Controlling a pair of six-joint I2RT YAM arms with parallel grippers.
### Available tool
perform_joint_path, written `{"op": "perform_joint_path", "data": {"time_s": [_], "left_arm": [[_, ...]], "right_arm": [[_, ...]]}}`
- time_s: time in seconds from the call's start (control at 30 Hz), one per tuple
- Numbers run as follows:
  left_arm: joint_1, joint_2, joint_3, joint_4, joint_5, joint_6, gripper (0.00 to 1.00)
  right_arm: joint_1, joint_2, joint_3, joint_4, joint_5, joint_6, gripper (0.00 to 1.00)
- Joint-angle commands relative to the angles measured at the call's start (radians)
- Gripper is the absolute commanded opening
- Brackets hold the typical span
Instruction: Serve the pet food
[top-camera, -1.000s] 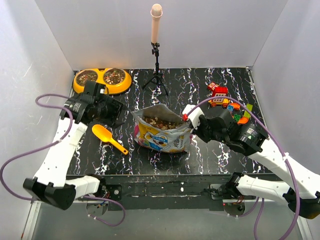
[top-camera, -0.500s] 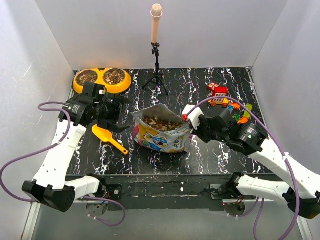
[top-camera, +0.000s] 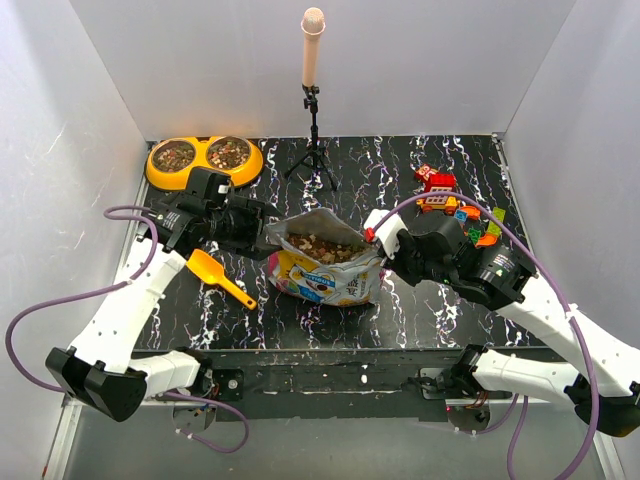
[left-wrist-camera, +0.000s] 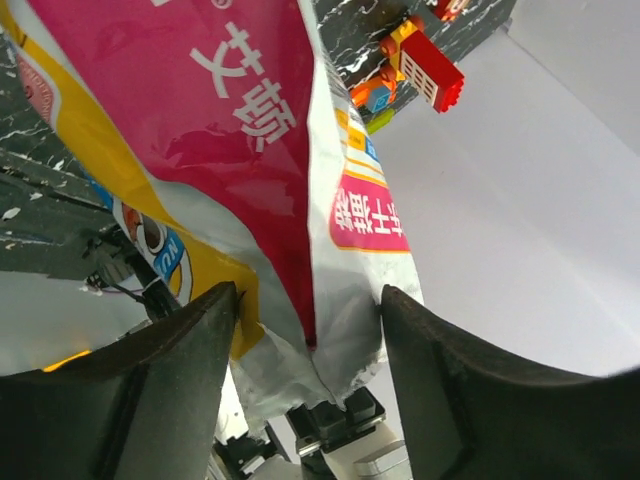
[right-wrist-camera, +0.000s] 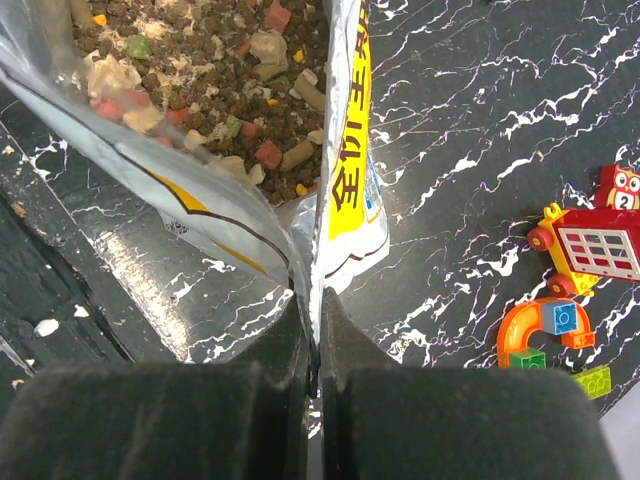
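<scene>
The white printed bag (top-camera: 325, 272) stands open mid-table, with pet food (top-camera: 322, 245) showing in its mouth. My left gripper (top-camera: 262, 232) is open at the bag's left side. In the left wrist view the bag's (left-wrist-camera: 250, 120) upper corner is between the spread jaws of that gripper (left-wrist-camera: 308, 300), unpinched. My right gripper (top-camera: 375, 238) is shut on the bag's right edge. The right wrist view shows that gripper (right-wrist-camera: 315, 310) clamping the seam, with kibble (right-wrist-camera: 200, 60) just above.
A yellow-orange scoop (top-camera: 218, 275) lies on the table left of the bag. The orange double bowl (top-camera: 204, 158) with kibble in both cups sits at the back left. A microphone tripod (top-camera: 313, 150) stands at the back centre. Toy blocks (top-camera: 455, 210) lie at the right.
My left arm has swung right, from above the scoop to the bag's left side, and its open jaws have come around the bag's corner. The right arm and the bag have stayed put.
</scene>
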Motion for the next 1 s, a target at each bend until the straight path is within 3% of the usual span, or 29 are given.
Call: {"op": "perform_joint_path", "data": {"time_s": [0.0, 0.13, 0.3, 0.5, 0.63, 0.67, 0.8, 0.83, 0.97], "left_arm": [[-0.008, -0.008, 0.004, 0.081, -0.024, 0.016, 0.47], [0.006, -0.033, 0.027, 0.139, -0.136, 0.132, 0.00], [0.090, 0.007, 0.141, 0.071, -0.234, 0.281, 0.00], [0.138, 0.066, 0.164, 0.081, -0.153, 0.275, 0.00], [0.140, 0.059, 0.152, 0.104, -0.107, 0.198, 0.00], [0.141, 0.061, 0.150, 0.106, -0.095, 0.183, 0.00], [0.141, 0.064, 0.165, 0.078, -0.068, 0.158, 0.00], [0.141, 0.064, 0.168, 0.067, -0.067, 0.158, 0.00], [0.140, 0.056, 0.164, 0.049, -0.062, 0.145, 0.00]], "right_arm": [[-0.008, -0.029, 0.068, 0.037, 0.046, 0.009, 0.01], [-0.006, -0.044, 0.030, 0.041, 0.127, -0.017, 0.01], [-0.019, -0.092, -0.018, 0.026, 0.237, -0.060, 0.01], [-0.033, -0.067, 0.059, -0.005, -0.047, 0.042, 0.01], [-0.033, -0.011, 0.111, -0.012, -0.096, 0.059, 0.03], [-0.031, 0.003, 0.132, -0.014, -0.110, 0.064, 0.11], [0.012, 0.066, 0.232, 0.024, -0.129, 0.133, 0.66], [0.029, 0.088, 0.263, 0.035, -0.126, 0.154, 0.74], [0.084, 0.216, 0.413, 0.040, -0.087, 0.226, 0.82]]}}
